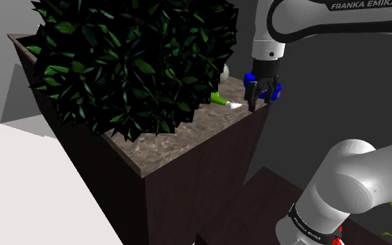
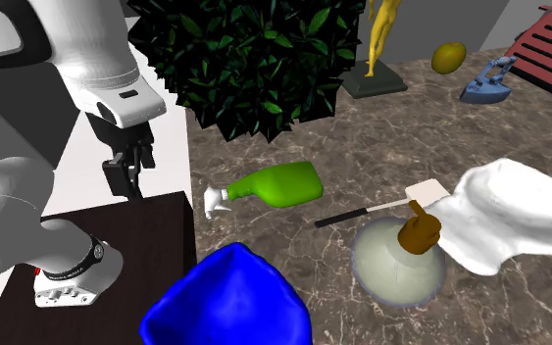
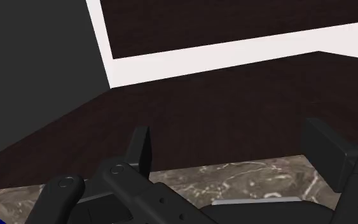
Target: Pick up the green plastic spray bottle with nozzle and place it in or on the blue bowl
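Approach step, I'm guessing. The tool (image 2: pixel 128 176) is hanging just off the edge of the counter (image 2: pixel 293 230), over the dark stand (image 2: pixel 117 230). Its fingers are standing apart with nothing between them; the wrist view is showing that pretty clearly.

The green spray bottle (image 2: pixel 285 183) is lying on its side on the counter. Its white nozzle (image 2: pixel 215 200) is pointing toward the edge where the tool is hovering, and the big leafy plant (image 2: pixel 244 59) is sitting close behind it.

The next move is probably calling for a swing in over the counter. Then it'd be coming down across the bottle's body, closing on it and lifting. Those leaves are sitting near, so I'd be coming in from the nozzle side.

Containers:
- The blue bowl (image 2: pixel 229 299) is sitting at the counter's edge, near the bottle but not touching it, so the carry is looking short. I'm not seeing anything in it, though its inside isn't really showing.
- A pale round bottle or jar is showing a brown top (image 2: pixel 421 230).
- The lumpy white shape (image 2: pixel 509 211) beside it could be a bowl or a cloth; I'm not able to tell.
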Controlling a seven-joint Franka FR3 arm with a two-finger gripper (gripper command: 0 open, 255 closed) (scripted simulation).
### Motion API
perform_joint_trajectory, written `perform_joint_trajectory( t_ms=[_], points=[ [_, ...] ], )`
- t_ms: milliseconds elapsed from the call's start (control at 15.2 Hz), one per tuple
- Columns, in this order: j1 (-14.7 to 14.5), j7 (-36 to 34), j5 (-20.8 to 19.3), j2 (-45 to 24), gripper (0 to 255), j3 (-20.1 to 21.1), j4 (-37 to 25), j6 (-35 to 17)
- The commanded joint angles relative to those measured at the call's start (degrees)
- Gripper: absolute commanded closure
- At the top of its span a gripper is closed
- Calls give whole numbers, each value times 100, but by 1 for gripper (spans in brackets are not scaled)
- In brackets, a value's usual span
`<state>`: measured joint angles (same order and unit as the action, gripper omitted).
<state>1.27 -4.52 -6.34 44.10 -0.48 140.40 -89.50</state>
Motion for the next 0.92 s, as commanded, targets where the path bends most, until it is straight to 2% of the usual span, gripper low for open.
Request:
perform_joint_trajectory(
  t_ms=[0,462,858],
  points=[
    [0,0,0,0,0,0,0,0],
    [-86,406,207,-1377,0,-369,-836,-944],
    [-203,843,567,-2546,0,-653,-1796,-1463]
  ],
)
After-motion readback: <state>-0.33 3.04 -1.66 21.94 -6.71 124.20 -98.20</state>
